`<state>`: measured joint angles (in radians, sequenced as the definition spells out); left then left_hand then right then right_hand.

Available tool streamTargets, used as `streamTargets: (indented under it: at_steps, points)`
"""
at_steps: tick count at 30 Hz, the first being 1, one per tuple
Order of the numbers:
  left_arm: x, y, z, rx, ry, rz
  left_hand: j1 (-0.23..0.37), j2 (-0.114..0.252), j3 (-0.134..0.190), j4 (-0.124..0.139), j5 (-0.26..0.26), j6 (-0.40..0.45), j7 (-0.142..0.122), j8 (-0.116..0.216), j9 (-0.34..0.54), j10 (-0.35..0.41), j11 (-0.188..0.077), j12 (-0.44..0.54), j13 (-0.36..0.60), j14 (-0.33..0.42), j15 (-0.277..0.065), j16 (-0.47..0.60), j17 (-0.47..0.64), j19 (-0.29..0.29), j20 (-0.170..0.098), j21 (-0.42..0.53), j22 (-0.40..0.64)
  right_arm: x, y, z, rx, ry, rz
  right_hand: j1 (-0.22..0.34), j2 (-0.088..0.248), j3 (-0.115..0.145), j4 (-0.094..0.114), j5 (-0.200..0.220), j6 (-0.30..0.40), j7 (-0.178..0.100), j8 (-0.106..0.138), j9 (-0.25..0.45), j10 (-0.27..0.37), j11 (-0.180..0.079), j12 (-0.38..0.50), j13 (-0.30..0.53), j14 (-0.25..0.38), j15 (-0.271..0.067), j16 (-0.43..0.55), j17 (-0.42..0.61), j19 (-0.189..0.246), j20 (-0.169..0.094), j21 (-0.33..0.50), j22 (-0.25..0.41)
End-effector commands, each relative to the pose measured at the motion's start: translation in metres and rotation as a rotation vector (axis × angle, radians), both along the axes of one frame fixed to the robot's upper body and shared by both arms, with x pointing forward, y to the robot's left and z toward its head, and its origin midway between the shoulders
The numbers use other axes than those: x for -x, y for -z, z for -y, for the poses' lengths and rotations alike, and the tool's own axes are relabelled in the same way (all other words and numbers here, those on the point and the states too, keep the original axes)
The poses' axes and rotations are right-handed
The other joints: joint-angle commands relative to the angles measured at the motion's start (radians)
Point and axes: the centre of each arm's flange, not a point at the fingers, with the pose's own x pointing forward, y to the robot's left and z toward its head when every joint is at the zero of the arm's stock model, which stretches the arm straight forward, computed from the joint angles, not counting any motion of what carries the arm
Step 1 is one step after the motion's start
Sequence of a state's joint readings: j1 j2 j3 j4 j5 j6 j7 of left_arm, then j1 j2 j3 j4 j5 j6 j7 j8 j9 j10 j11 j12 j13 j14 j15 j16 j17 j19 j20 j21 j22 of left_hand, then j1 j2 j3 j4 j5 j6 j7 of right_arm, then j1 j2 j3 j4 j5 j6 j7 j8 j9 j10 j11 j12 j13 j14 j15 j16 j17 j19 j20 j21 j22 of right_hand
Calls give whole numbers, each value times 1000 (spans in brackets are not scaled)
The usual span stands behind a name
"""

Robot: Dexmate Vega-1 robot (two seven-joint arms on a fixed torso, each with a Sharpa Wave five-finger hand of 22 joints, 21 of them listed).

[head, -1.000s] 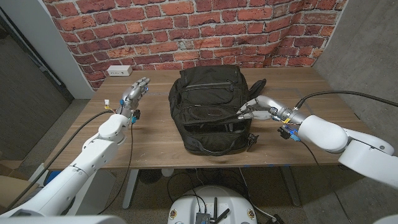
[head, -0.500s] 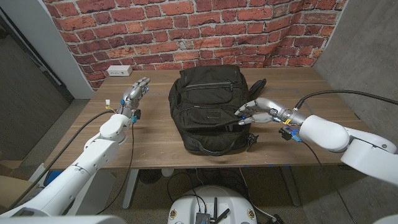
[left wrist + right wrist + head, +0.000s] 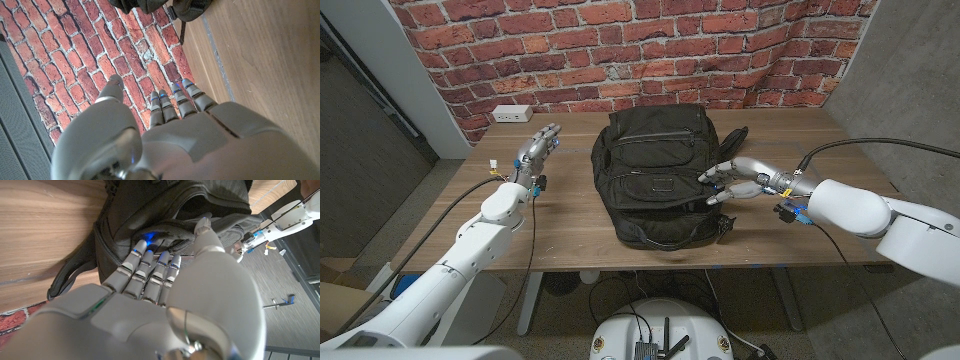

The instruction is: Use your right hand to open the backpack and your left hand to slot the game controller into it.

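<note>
A black backpack lies in the middle of the wooden table, its front pocket flap down. My right hand is at the pack's right side with its fingers spread and their tips against the fabric, nothing held. In the right wrist view the fingers reach out over the backpack. My left hand stays left of the pack, apart from it, fingers straight and holding nothing. The left wrist view has the left hand above the table, with a corner of the backpack beyond it.
A white power strip sits at the table's back left corner by the brick wall. Cables trail from both wrists across the table. Bare wood lies left and in front of the pack.
My right hand has let go of the pack's front flap and barely shifted, its fingers spreading. The gaping front opening has narrowed. The left arm has not moved.
</note>
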<state>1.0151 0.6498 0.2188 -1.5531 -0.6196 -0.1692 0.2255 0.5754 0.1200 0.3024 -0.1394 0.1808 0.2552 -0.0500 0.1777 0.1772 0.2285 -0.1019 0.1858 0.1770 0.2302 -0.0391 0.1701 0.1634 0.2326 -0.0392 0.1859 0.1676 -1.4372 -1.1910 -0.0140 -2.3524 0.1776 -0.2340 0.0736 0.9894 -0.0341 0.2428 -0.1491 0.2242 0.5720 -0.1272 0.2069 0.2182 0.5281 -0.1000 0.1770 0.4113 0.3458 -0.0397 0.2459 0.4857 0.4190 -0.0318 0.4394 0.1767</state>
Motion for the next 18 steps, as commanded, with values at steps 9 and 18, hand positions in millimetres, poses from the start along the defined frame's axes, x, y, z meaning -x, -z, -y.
streamTargets:
  at_steps: [9,18]
  points:
    - [-4,-1,2,-15,1,10,-8,5,9,0,-3,7,-3,7,0,7,-3,5,0,6,-43,3,1,0,-83,4,3,-1,-13,18,-52,11,52,-89,27,-18,39,7,-22,26,-3,-1,-2,36,11,-20,-1,-61,-5,-12,-3,13,-18,-2]
    - [-1,3,1,-3,-2,14,-12,7,11,-1,-4,6,-3,6,0,7,-3,5,0,5,-45,2,1,-1,-82,4,3,-3,-16,26,-79,14,75,-120,34,-25,51,11,-28,31,-5,-2,-4,46,12,-27,3,-54,-5,-17,4,16,-21,-2]
